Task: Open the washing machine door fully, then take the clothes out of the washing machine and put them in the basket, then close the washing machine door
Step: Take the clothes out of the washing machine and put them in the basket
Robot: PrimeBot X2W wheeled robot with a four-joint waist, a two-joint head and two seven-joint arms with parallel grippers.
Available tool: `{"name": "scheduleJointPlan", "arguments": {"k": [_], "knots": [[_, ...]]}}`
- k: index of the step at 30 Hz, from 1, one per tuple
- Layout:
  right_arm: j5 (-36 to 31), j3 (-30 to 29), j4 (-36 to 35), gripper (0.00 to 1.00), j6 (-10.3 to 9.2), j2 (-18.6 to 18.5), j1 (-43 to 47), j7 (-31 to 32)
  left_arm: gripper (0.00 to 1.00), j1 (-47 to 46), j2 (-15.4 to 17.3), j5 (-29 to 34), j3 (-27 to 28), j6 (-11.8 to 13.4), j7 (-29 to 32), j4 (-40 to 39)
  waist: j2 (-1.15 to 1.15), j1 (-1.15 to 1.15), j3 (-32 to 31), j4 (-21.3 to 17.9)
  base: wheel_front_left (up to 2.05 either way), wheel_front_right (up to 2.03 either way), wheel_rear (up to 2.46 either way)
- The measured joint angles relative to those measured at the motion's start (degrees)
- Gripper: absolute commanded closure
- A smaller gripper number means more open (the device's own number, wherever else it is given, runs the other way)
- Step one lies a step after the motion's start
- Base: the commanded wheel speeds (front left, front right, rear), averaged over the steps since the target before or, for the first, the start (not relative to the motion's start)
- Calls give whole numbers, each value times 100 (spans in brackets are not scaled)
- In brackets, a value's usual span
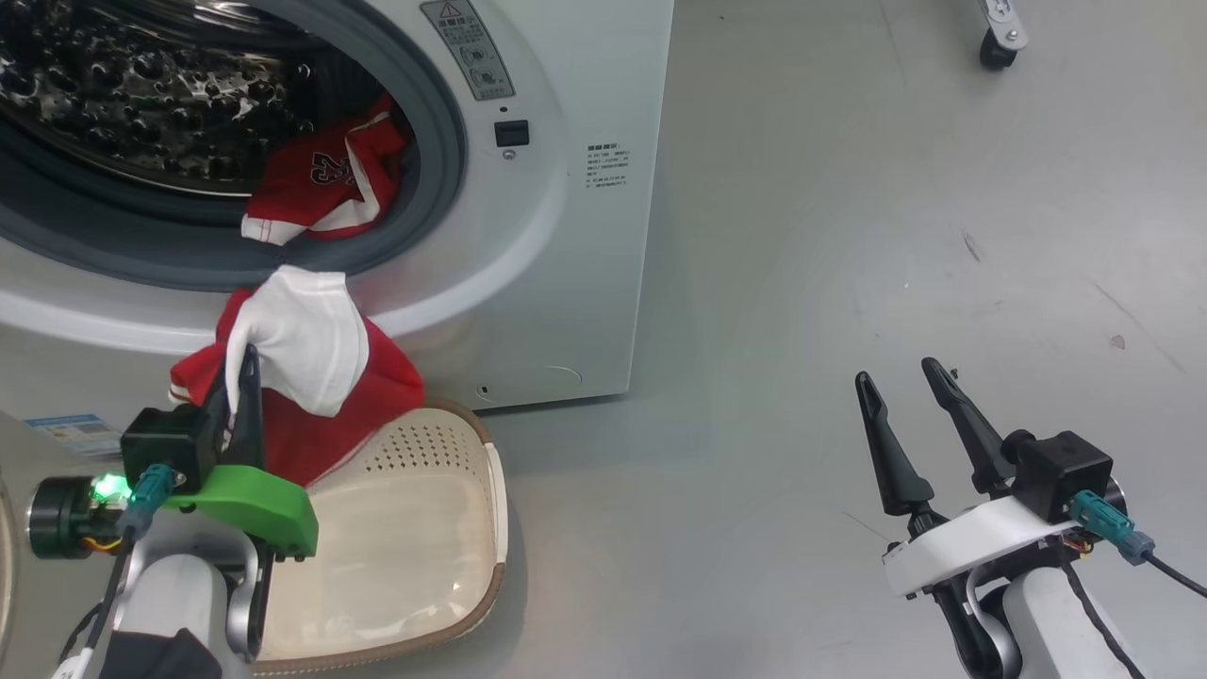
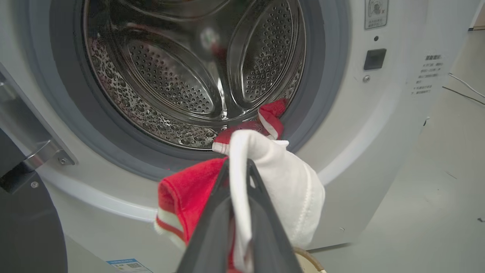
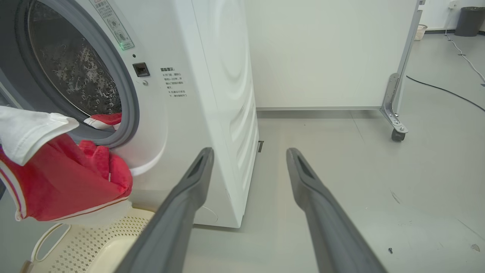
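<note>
1. Plainly, the left gripper (image 1: 247, 363) is pinched narrow on the clothes (image 1: 311, 358), a red and white bundle draped over and beside its fingers (image 2: 212, 227). If the pinch catches only a thin fold, the cloth could slip out early.
2. The bundle hangs over the back edge of the basket (image 1: 495, 490), close to the front of the washing machine (image 1: 566, 236), so a release from here might let it slump over the rim onto the floor (image 1: 801, 283).
3. A red jersey piece (image 1: 321, 189) lies at the drum mouth. I cannot tell whether it joins the held bundle; if it does, it could drag.
4. The right gripper (image 1: 896, 371) stands wide and holds nothing, well apart from the clothes.
</note>
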Motion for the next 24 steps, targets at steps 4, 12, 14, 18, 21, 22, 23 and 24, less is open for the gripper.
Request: {"name": "scheduleJointPlan", "arguments": {"k": [4,12,14,18,21,22,23,24], "knots": [[0,15,-32,0,0,-19,-50,0,100,23,-8,-25,-16,0,129,171,0,0,128,-63,0,0,0],[2,42,-76,0,0,-47,-162,0,100,21,-10,-21,-31,0,313,532,0,0,432,-193,0,0,0],[2,45,-90,0,0,-53,-203,0,100,19,-10,-21,-34,1,363,620,0,0,516,-225,0,0,0],[22,81,-137,0,0,-62,-347,0,100,-15,-1,-21,-20,9,463,926,0,0,769,-328,0,0,0],[23,98,-152,0,0,-66,-401,0,100,-62,10,-20,-20,10,513,1099,0,0,889,-383,0,0,0],[24,96,-155,0,0,-70,-416,0,100,-89,10,-20,-21,29,528,1147,0,0,929,-401,0,0,0],[29,96,-157,0,0,-75,-435,0,100,-123,12,-20,-20,35,557,1199,0,0,969,-420,0,0,0],[30,94,-159,0,0,-82,-455,0,100,-161,12,-20,-18,37,560,1256,0,0,1009,-438,0,0,0]]}}
